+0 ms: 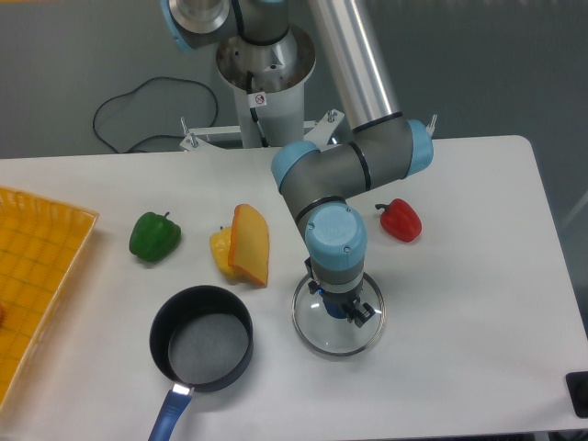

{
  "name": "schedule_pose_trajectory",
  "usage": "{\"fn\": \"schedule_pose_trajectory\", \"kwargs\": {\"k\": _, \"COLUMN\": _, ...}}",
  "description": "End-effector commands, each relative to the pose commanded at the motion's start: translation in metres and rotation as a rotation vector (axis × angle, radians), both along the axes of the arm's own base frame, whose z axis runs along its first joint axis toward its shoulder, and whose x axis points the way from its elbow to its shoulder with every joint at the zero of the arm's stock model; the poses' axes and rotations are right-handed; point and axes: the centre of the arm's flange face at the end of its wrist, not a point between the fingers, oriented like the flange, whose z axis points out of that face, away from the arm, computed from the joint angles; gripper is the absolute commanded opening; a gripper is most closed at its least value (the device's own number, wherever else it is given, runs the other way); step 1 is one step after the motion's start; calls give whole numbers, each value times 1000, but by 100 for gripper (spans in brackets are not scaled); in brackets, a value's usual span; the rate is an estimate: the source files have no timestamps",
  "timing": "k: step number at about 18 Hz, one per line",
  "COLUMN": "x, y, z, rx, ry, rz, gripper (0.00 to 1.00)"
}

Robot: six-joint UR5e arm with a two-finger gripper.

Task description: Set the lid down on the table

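The gripper points straight down over the glass lid's centre; it grips the knob. The lid hangs just above the white counter, the black saucepan at its 9 o'clock, a red pepper at 1 o'clock.

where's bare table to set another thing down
Bare table runs right of the lid, below the red pepper. Another patch lies between green pepper and saucepan. It is crowded around the cheese wedge and hand.
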Motion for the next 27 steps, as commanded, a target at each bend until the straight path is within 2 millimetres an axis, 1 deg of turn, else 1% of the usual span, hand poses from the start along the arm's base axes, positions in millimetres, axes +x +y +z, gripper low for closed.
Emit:
{"fn": "schedule_pose_trajectory", "kwargs": {"k": 9, "x": 0, "y": 0, "z": -3, "rx": -4, "ry": -3, "rz": 0, "gripper": 58}}
{"fn": "schedule_pose_trajectory", "kwargs": {"k": 12, "x": -1, "y": -1, "z": -5, "rx": -24, "ry": 10, "rz": -2, "gripper": 61}}
{"fn": "schedule_pose_trajectory", "kwargs": {"k": 19, "x": -1, "y": -1, "z": -6, "rx": -25, "ry": 9, "rz": -2, "gripper": 61}}
{"fn": "schedule_pose_trajectory", "kwargs": {"k": 20, "x": -1, "y": -1, "z": -6, "rx": -25, "ry": 9, "rz": -2, "gripper": 62}}
{"fn": "schedule_pose_trajectory", "kwargs": {"k": 22, "x": 0, "y": 0, "z": -7, "rx": -26, "ry": 8, "rz": -3, "gripper": 75}}
{"fn": "schedule_pose_trajectory", "kwargs": {"k": 24, "x": 0, "y": 0, "z": -7, "rx": -27, "ry": 9, "rz": -3, "gripper": 76}}
{"fn": "schedule_pose_trajectory", "kwargs": {"k": 26, "x": 0, "y": -1, "z": -7, "rx": -28, "ry": 10, "rz": -4, "gripper": 79}}
{"fn": "schedule_pose_trajectory", "kwargs": {"k": 27, "x": -1, "y": -1, "z": -7, "rx": -32, "ry": 12, "rz": -5, "gripper": 79}}
